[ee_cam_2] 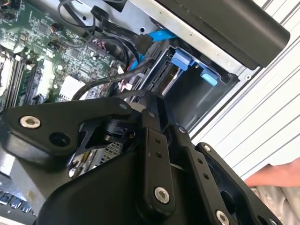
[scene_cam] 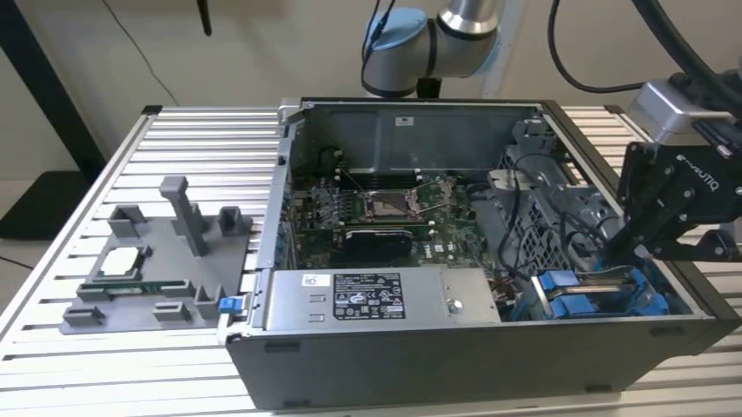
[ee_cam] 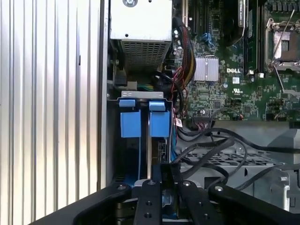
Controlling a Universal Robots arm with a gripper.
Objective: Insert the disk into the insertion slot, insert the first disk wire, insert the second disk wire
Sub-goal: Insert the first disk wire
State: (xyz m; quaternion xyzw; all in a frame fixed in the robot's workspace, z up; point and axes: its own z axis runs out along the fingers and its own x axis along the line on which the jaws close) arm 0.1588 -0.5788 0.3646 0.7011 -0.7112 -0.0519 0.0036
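Observation:
The disk (ee_cam: 149, 140) stands edge-on in the insertion slot (ee_cam: 117, 154) of the grey drive cage, at the case's corner on the exterior view's right. Its silver side (ee_cam_2: 169, 82) shows beside blue carrier tabs (ee_cam_2: 180, 61). My black gripper (ee_cam: 161, 171) reaches down into the bay, its fingers drawn together on a black disk wire. From outside, the gripper (scene_cam: 620, 252) hangs just above the blue carrier (scene_cam: 592, 300). Loose black disk wires (ee_cam: 211, 140) lie beside the cage.
The open case (scene_cam: 464, 365) sits on a slatted aluminium table (scene_cam: 174, 130). Close by are the motherboard (ee_cam: 243, 70), the power supply (scene_cam: 371, 300) and a blue cable (ee_cam_2: 159, 35). A grey fixture plate (scene_cam: 162, 269) lies on the exterior view's left. A person's hand (ee_cam_2: 276, 176) rests on the table beside the case.

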